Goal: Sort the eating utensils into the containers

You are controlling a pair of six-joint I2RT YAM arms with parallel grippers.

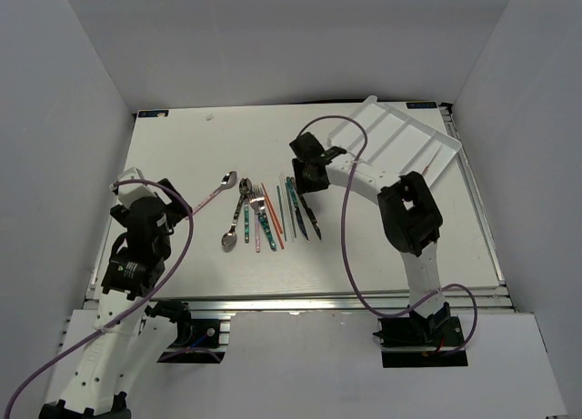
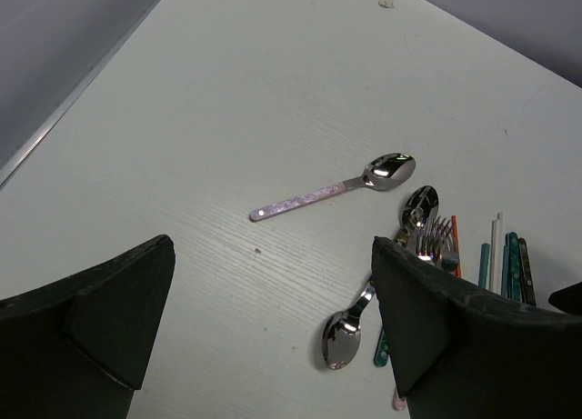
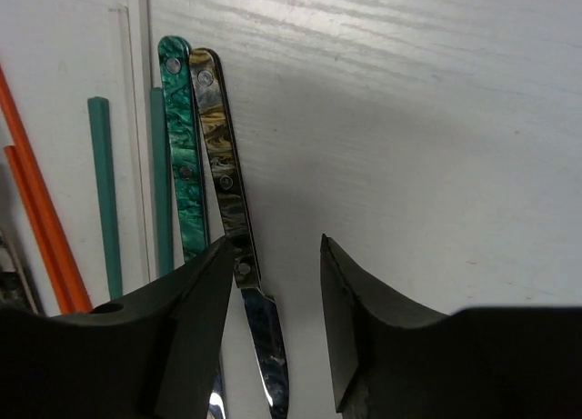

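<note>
The white table (image 1: pixel 364 255) sits inside grey walls (image 1: pixel 73 74), with the white tray (image 1: pixel 400 133) at its far right corner. The utensils (image 1: pixel 264 214) lie in a row in the middle. The dark knife (image 3: pixel 223 183) lies between the half-open jaws of the right gripper (image 3: pixel 273 246), which holds nothing. The left gripper (image 2: pixel 273 244) is spread wide and holds nothing, the pink spoon (image 2: pixel 332 190) just past it

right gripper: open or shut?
Open. In the right wrist view the right gripper has its jaws apart, bare table showing between them, over the brown-marbled knife; nothing clamped.
</note>
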